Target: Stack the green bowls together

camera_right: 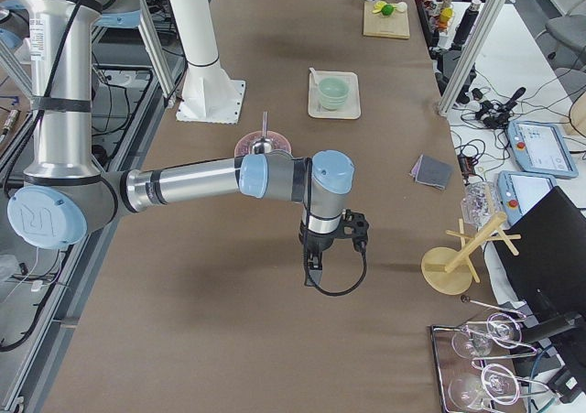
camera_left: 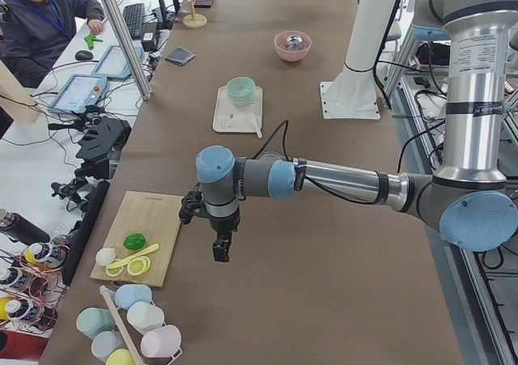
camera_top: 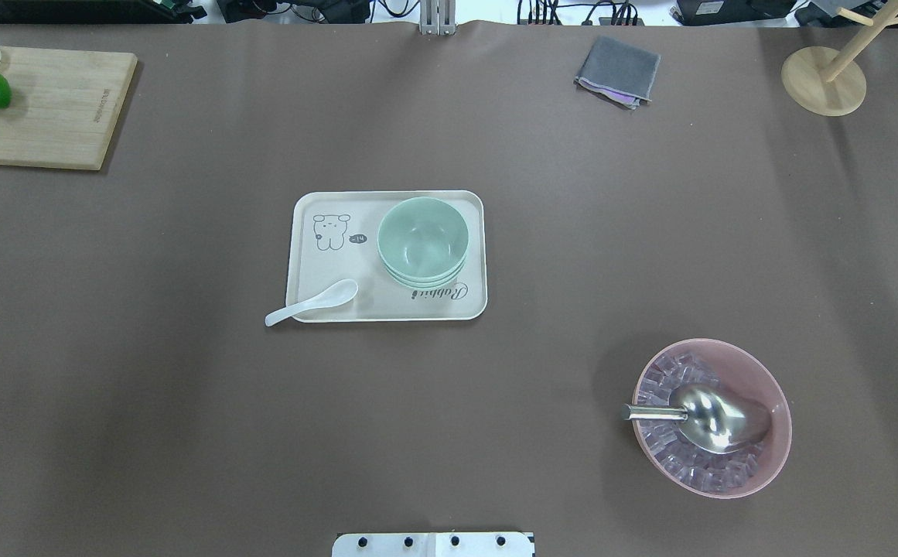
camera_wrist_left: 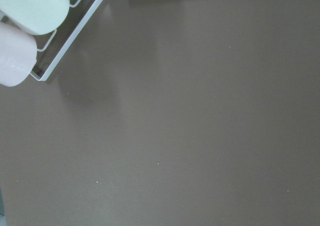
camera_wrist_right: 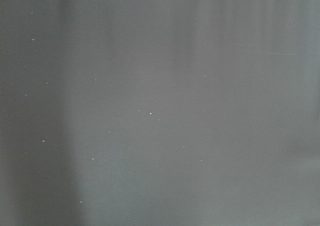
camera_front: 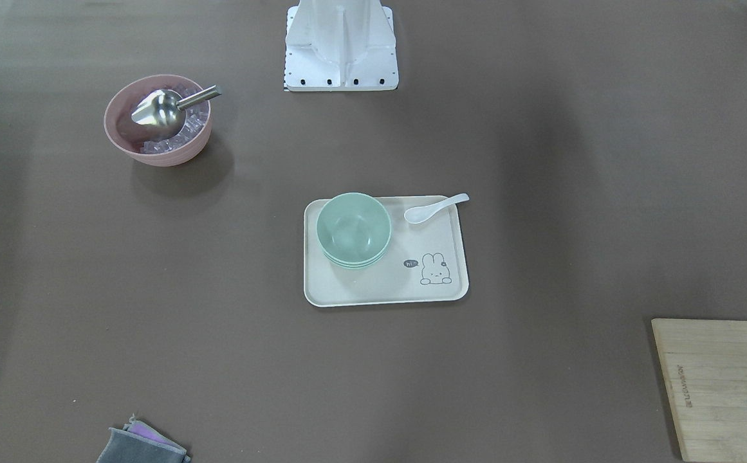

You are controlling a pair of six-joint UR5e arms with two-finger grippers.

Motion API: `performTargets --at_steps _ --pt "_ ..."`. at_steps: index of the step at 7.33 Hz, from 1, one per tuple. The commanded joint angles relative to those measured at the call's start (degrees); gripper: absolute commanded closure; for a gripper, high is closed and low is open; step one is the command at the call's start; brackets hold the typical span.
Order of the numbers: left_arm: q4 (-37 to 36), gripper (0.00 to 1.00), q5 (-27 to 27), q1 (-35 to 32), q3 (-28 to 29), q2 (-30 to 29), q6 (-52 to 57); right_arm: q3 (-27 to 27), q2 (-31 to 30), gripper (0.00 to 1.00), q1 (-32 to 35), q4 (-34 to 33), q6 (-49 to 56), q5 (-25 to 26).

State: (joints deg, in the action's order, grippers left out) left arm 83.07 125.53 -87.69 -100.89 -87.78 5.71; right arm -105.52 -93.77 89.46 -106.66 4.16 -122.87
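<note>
Tray at mid-frame in the overhead view, everything else toward the bench edges.
The bowls (camera_top: 422,240) sit nested one inside another on the right half of the tray (camera_top: 309,267), at centre frame. A spoon (camera_top: 313,302) lies at the tray's lower left corner, its handle overhanging the rim above the bench (camera_top: 186,387). A larger bowl (camera_top: 781,422) with a scoop (camera_top: 715,418) in it stands lower right, well apart from the tray. A cutting board (camera_top: 46,108) lies upper left, a folded cloth (camera_top: 617,71) right of top centre, and a stand (camera_top: 812,81) upper right.
</note>
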Motion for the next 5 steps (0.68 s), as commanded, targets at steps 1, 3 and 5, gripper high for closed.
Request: performTargets --at_steps 1,3,5 --pt "0.95 0.01 -0.2 0.07 -0.98 0.24 0.0 -0.03 -0.01 0.0 -0.07 0.05 -0.12 0.0" --pt "1.13 0.01 -0.29 0.07 -0.8 0.42 -0.08 0.06 -0.01 0.0 -0.51 -0.03 -0.12 0.0" --pt "1.13 0.01 -0.29 -0.02 -0.62 0.5 -0.17 0.06 -0.01 0.0 -1.39 -0.04 -0.12 0.0"
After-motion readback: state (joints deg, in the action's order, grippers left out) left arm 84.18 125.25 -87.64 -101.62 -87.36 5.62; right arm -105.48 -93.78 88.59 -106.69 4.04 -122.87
